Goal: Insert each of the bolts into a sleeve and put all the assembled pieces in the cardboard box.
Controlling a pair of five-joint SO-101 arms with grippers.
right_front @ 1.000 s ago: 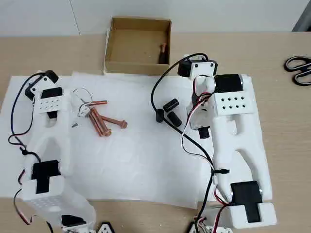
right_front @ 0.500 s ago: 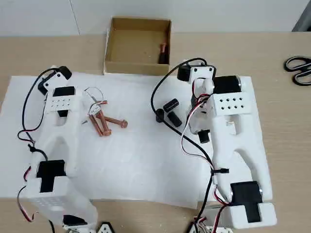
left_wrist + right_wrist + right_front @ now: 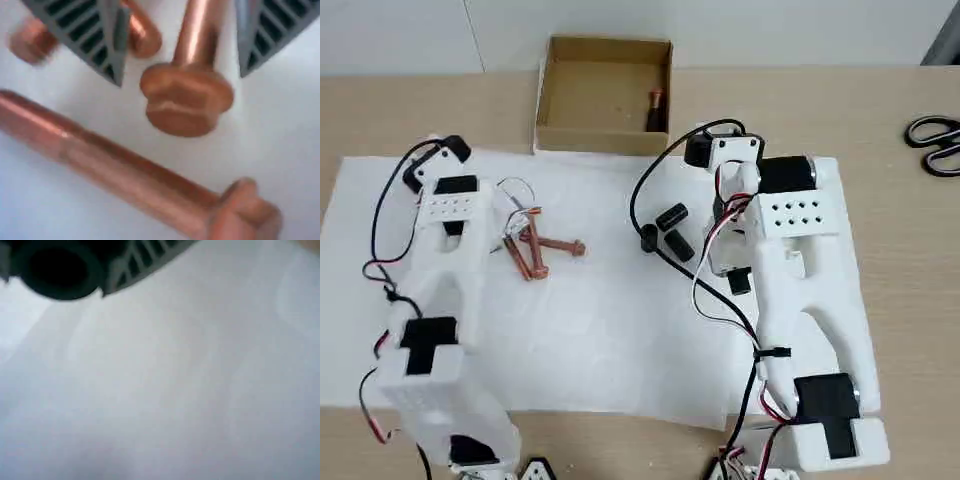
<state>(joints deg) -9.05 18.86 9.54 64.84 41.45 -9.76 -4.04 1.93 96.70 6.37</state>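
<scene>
Several copper bolts (image 3: 542, 247) lie in a loose heap on the white paper. My left gripper (image 3: 520, 226) is down among them and open. In the left wrist view its grey fingers (image 3: 95, 30) stand either side of one bolt (image 3: 187, 95), whose flanged head faces the camera; another bolt (image 3: 125, 175) lies across in front. Three black sleeves (image 3: 671, 216) lie mid-table. My right gripper (image 3: 735, 272) sits tucked under its arm, shut on a black sleeve (image 3: 52, 270) beside a grey finger (image 3: 140, 260). The cardboard box (image 3: 560, 95) at the back holds one assembled piece (image 3: 656, 109).
White paper (image 3: 610, 330) covers the middle of the table. Scissors (image 3: 935, 140) lie at the far right on bare wood. Black cables (image 3: 640, 190) loop from the right arm over the sleeves. A thin wire loop (image 3: 515, 190) hangs by the left gripper.
My left arm has swung to the right and its gripper has come down over the bolts, nudging them slightly. The right arm has barely moved.
</scene>
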